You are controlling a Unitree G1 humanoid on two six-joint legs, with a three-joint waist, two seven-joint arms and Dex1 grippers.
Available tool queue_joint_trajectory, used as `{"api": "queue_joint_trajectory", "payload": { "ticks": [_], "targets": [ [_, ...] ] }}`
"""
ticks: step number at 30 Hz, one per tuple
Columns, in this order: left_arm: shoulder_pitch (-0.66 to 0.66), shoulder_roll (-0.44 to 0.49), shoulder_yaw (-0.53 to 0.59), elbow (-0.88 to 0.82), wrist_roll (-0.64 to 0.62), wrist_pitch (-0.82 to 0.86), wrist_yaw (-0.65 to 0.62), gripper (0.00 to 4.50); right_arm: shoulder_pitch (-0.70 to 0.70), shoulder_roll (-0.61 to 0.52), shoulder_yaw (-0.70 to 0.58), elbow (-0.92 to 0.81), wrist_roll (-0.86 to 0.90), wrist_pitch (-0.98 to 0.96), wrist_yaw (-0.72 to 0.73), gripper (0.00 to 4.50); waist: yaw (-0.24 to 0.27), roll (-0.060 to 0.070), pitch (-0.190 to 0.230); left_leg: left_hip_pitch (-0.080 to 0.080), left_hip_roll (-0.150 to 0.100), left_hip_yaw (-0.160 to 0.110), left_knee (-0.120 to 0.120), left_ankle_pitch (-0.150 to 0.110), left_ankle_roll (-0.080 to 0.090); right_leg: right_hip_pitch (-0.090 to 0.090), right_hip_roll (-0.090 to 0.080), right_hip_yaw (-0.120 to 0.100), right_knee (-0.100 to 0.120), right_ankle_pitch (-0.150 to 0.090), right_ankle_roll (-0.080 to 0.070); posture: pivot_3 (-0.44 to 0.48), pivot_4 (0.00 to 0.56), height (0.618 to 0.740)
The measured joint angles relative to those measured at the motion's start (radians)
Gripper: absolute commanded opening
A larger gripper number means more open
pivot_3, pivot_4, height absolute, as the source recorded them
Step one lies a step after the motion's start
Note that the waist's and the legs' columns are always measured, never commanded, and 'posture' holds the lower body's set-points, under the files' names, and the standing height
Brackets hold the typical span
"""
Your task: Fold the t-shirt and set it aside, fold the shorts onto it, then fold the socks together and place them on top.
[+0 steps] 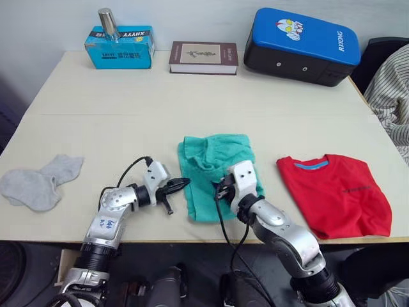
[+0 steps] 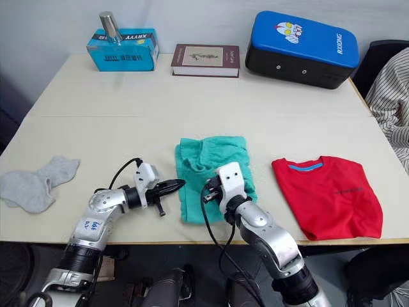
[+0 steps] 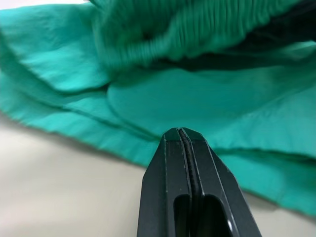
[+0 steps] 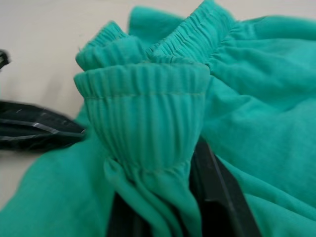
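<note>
While shorts (image 1: 214, 167) lie mid-table (image 1: 192, 102), a pale wall seemingly stands behind.

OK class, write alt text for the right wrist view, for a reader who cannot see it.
The right gripper clamps a bunched fold of the teal shorts, the gathered elastic waistband standing up between its black fingers. The left gripper lies beside the cloth on the pale table.
</note>
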Motion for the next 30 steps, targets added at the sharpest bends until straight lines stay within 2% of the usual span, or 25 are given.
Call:
{"api": "queue_joint_trajectory", "payload": {
  "ticks": [4,7,10,13,15,19,23,26,30],
  "targets": [
    [0.030,0.014,0.047,-0.015,-0.048,0.025,0.000,0.00,-0.048,-0.033,-0.043,0.023,0.082,0.032,0.190,2.95,0.001,-0.002,0.001,0.000,0.000,0.000,0.000,-0.002,0.004,0.000,0.000,0.000,0.000,0.000,0.000,0.000,0.150,0.740],
    [0.042,0.044,0.116,-0.032,-0.121,0.059,-0.025,0.00,-0.061,-0.133,-0.118,-0.005,0.251,0.110,0.408,3.96,0.003,-0.004,0.004,0.000,0.000,-0.001,0.001,-0.004,0.006,0.000,0.000,-0.001,0.000,0.000,-0.001,0.000,0.150,0.740],
    [0.032,0.120,0.194,-0.037,-0.188,0.074,-0.076,0.00,-0.061,-0.248,-0.226,-0.040,0.392,0.130,0.614,3.96,0.004,-0.006,0.008,-0.001,0.000,-0.002,0.002,-0.004,0.007,0.001,0.000,-0.002,0.000,0.001,-0.001,0.000,0.150,0.740],
    [-0.051,0.157,0.242,-0.042,-0.272,0.160,-0.109,0.00,-0.107,-0.329,-0.320,0.000,0.436,0.122,0.735,3.28,0.008,-0.008,0.010,-0.002,0.000,-0.002,0.005,-0.005,0.008,0.002,-0.001,-0.003,-0.001,0.001,-0.001,0.000,0.150,0.740],
    [-0.123,0.152,0.227,-0.076,-0.323,0.235,-0.127,0.00,-0.149,-0.328,-0.329,0.079,0.365,0.034,0.763,2.67,0.008,-0.008,0.010,-0.002,0.000,-0.002,0.008,-0.005,0.008,0.003,-0.001,-0.003,-0.001,0.001,-0.001,0.000,0.150,0.740],
    [-0.244,0.048,0.088,-0.105,-0.320,0.275,-0.152,0.00,-0.191,-0.320,-0.235,0.341,0.066,-0.295,0.813,1.32,0.011,-0.009,0.011,-0.003,-0.003,0.000,0.010,-0.003,0.005,0.003,-0.003,-0.002,0.000,0.001,-0.001,0.000,0.150,0.740],
    [-0.370,-0.079,-0.050,0.072,-0.212,0.205,-0.148,0.00,-0.230,-0.255,-0.162,0.607,-0.133,-0.602,0.855,0.02,0.005,-0.009,0.011,-0.006,-0.003,0.001,0.014,-0.002,0.005,0.000,-0.002,-0.003,0.004,0.002,0.001,0.000,0.150,0.740],
    [-0.471,-0.170,-0.108,0.282,-0.109,0.108,-0.111,0.00,-0.243,-0.233,-0.134,0.694,-0.197,-0.716,0.897,0.02,0.003,-0.009,0.012,-0.007,-0.001,0.000,0.017,-0.002,0.005,0.000,0.000,-0.004,0.005,0.002,0.001,0.000,0.150,0.740],
    [-0.555,-0.256,-0.138,0.552,-0.006,-0.018,-0.044,0.00,-0.186,-0.217,-0.107,0.650,-0.221,-0.780,0.954,0.02,0.004,-0.010,0.012,-0.006,0.000,-0.001,0.019,-0.002,0.005,0.002,0.000,-0.005,0.005,0.002,0.001,0.000,0.150,0.740]
  ]
}}
